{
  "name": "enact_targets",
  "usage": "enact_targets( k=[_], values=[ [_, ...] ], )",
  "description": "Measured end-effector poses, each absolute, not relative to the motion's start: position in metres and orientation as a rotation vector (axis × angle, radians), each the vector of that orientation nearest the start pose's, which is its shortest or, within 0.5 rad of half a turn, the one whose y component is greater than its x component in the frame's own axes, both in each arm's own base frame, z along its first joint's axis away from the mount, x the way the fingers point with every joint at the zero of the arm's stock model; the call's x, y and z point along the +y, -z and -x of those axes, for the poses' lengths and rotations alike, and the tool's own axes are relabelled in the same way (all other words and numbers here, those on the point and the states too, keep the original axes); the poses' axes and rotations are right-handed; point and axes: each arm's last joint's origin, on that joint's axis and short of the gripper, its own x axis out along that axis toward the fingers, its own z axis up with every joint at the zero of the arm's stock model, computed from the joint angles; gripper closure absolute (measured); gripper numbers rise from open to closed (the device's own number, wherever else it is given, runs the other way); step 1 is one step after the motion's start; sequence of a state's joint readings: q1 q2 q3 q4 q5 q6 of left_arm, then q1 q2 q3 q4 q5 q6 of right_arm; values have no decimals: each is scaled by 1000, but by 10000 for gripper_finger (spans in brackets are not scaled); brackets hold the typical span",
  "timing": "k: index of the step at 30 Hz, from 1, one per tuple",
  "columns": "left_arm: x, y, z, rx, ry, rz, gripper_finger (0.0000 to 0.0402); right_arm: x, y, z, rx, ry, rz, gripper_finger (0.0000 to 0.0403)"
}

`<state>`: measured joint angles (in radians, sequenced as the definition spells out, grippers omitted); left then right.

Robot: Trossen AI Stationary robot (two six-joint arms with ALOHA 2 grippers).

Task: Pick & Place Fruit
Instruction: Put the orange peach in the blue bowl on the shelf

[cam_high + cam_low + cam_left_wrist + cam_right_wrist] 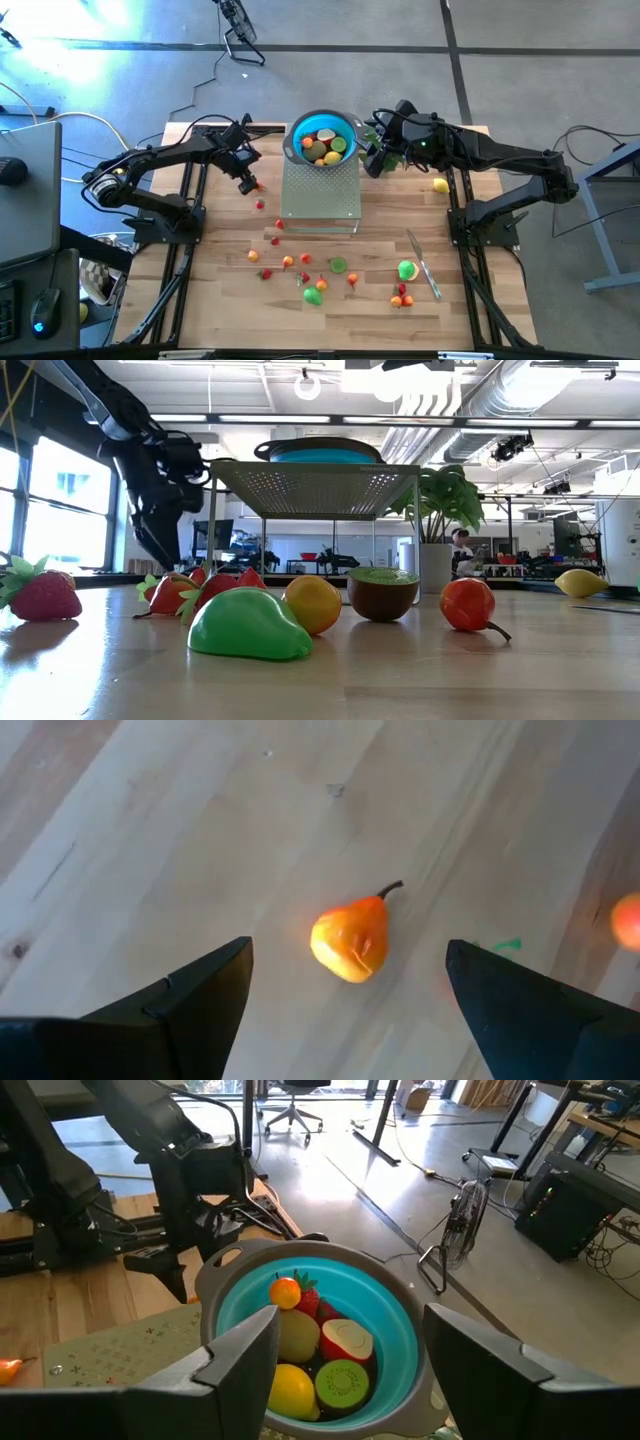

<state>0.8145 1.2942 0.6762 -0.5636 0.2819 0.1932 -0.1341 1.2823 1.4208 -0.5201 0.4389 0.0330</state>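
Note:
The fruit are small toys. Several lie scattered on the near part of the table (330, 275), and several more fill the blue bowl (322, 140), which stands on a perforated metal rack (320, 195). My left gripper (250, 187) hangs open, fingers pointing down, over a small orange pear-shaped fruit (352, 940) lying on the wood left of the rack; its fingers stand on either side of it, apart from it. My right gripper (372, 160) is open beside the bowl's right rim, and its wrist view looks onto the bowl (400, 1315) and the fruit inside.
A yellow lemon (440, 185) lies right of the rack, under the right arm. A slim silver knife (424, 262) lies near right, beside a green fruit (406, 269). A leafy plant (445, 500) stands right of the rack's far end. Bare wood shows on the table's near left.

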Motion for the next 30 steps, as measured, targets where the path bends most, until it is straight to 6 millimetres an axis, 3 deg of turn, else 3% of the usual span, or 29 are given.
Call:
enact_targets(
  k=[7, 13, 21, 30],
  values=[
    [142, -175, -167, 1120, -329, 268, 75, -48, -415, -262, 365, 577, 2, 164],
    [138, -176, -173, 1171, -411, 145, 75, -48, -415, -262, 365, 576, 2, 164],
    [137, -174, -175, 1163, -362, 153, 75, -48, -415, -262, 365, 576, 2, 164],
    [142, -149, -181, 1265, -325, 194, 75, -48, -415, -262, 366, 576, 4, 164]
  ],
)
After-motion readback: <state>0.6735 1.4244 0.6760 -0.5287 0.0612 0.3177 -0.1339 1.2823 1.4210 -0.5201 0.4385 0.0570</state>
